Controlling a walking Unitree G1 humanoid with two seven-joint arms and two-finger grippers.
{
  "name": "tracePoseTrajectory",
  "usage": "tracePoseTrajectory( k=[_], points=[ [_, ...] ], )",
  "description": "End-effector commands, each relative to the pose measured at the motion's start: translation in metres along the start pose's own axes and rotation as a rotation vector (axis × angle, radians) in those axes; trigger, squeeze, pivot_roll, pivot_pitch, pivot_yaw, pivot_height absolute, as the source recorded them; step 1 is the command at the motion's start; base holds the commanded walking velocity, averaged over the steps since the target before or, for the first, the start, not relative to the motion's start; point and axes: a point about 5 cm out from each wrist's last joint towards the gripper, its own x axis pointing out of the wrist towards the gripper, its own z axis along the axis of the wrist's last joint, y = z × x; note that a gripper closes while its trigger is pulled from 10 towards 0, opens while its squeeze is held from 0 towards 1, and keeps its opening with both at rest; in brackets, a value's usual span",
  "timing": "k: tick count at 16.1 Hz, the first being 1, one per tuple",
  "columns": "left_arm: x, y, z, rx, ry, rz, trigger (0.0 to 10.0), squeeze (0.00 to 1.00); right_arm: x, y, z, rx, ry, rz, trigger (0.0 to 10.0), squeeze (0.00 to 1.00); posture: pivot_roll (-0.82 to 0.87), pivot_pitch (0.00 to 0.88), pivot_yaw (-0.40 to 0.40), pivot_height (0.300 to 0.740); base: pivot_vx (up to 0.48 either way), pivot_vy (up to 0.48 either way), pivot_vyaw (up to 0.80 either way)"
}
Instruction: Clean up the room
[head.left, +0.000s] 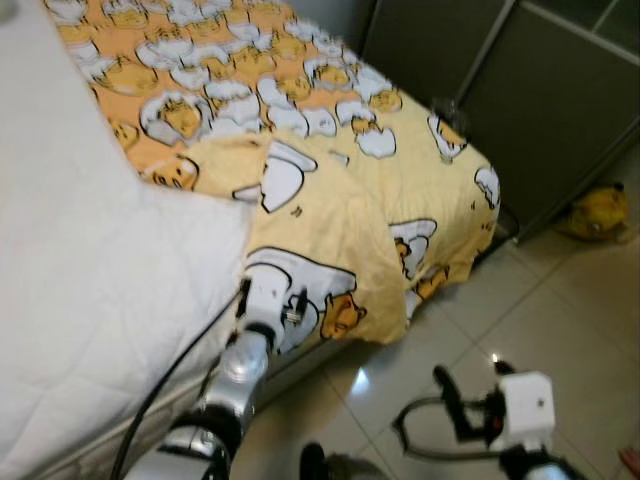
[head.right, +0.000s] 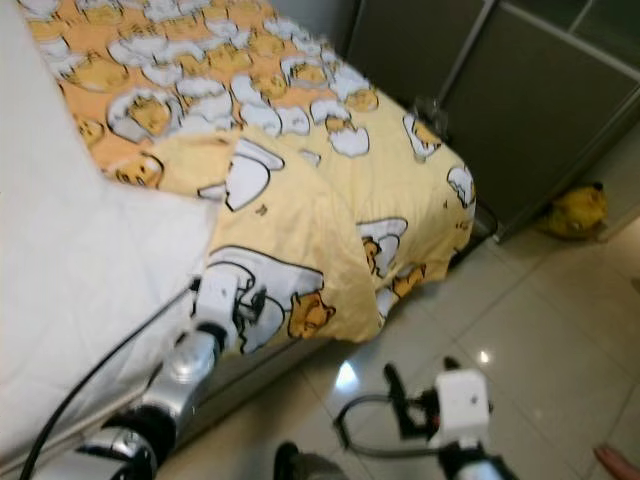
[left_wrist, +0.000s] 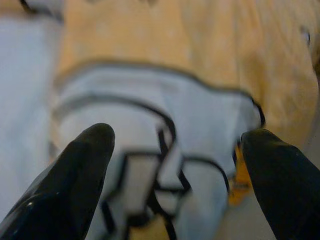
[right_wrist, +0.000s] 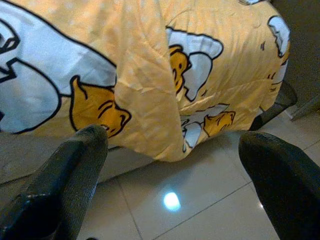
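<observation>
Head views: yellow blanket (head.left: 340, 210) draped over bed corner, hanging edge near tiled floor (head.left: 560, 330); white mattress (head.left: 90, 260) bare beside it. Left gripper (head.left: 268, 300) up against the hanging edge. Right gripper (head.left: 462, 402) low over floor, apart from blanket.

Left wrist: fingers (left_wrist: 75, 175) spread wide — blanket print right between and ahead, blurred.

Right wrist: fingers (right_wrist: 70, 175) wide apart, nothing held — blanket hem beyond the tips.

- Blanket (head.left: 340, 200): yellow-orange, printed with white eggshells and yellow cartoon figures outlined in black.
- Mattress (head.left: 90, 260): white, quilted.
- Floor (head.left: 560, 320): pale glossy tiles.
- Wardrobe (head.left: 530, 90): dark grey-green.
- Plush toy (head.left: 598, 212): yellow.
</observation>
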Motion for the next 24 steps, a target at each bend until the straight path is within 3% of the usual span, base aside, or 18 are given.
tracePoseTrajectory(
  k=[1,5,7,9,10,12,13,14,15,16,17,22,24],
  points=[
    [-0.002,-0.002,-0.005,0.019,0.018,0.024,10.0,0.00,-0.005,-0.001,0.009,-0.029,-0.003,0.002,10.0,0.00,-0.25,0.181,-0.180,0.740,0.000,0.000,0.00],
    [0.001,0.015,-0.001,0.093,0.029,0.188,10.0,0.00,-0.025,0.005,-0.002,-0.045,0.075,0.047,10.0,0.00,-0.27,0.234,-0.178,0.740,0.000,0.000,0.00],
    [0.000,0.017,-0.002,0.118,0.028,0.215,10.0,0.00,-0.031,0.011,-0.003,-0.058,0.096,0.079,10.0,0.00,-0.27,0.240,-0.175,0.740,0.000,0.000,0.00],
    [-0.001,0.010,-0.006,0.116,0.036,0.181,10.0,0.00,-0.034,0.018,-0.009,-0.040,0.138,0.130,10.0,0.00,-0.26,0.245,-0.175,0.740,0.000,0.000,0.00],
    [-0.003,0.002,-0.009,0.109,0.043,0.144,10.0,0.00,-0.035,0.026,-0.020,-0.033,0.199,0.223,10.0,0.00,-0.25,0.252,-0.173,0.740,0.000,0.000,0.00],
    [-0.005,-0.001,-0.013,0.104,0.068,0.127,10.0,0.00,-0.030,0.028,-0.027,-0.041,0.228,0.235,10.0,0.00,-0.24,0.257,-0.174,0.740,0.000,0.000,0.00],
    [-0.006,-0.003,-0.019,0.109,0.116,0.102,10.0,0.00,-0.027,0.032,-0.027,-0.048,0.221,0.257,10.0,0.00,-0.24,0.258,-0.174,0.740,0.000,0.000,0.00],
    [-0.009,-0.016,-0.035,0.043,0.263,0.004,10.0,0.00,-0.024,0.036,-0.025,-0.048,0.214,0.263,10.0,0.00,-0.23,0.262,-0.174,0.740,0.000,0.000,0.00],
    [-0.011,-0.022,-0.039,0.008,0.309,-0.036,10.0,0.00,-0.023,0.037,-0.024,-0.048,0.212,0.263,10.0,0.00,-0.23,0.262,-0.174,0.740,0.000,0.000,0.00],
    [-0.010,-0.020,-0.038,0.055,0.304,-0.012,10.0,0.00,-0.022,0.038,-0.024,-0.048,0.209,0.266,10.0,0.00,-0.22,0.262,-0.174,0.740,0.000,0.000,0.00],
    [-0.009,-0.016,-0.036,0.072,0.293,0.022,0.0,0.00,-0.021,0.038,-0.024,-0.055,0.208,0.271,10.0,0.00,-0.22,0.262,-0.174,0.740,0.000,0.000,0.00],
    [0.003,0.003,-0.019,-0.156,0.269,0.115,0.0,0.00,-0.017,0.020,-0.024,-0.096,0.215,0.221,10.0,0.00,-0.22,0.260,-0.167,0.740,0.000,0.000,0.00],
    [0.003,0.004,-0.018,-0.133,0.260,0.110,0.0,0.00,-0.013,0.024,-0.024,-0.094,0.210,0.226,10.0,0.00,-0.21,0.259,-0.168,0.740,0.000,0.000,0.00]
  ],
)
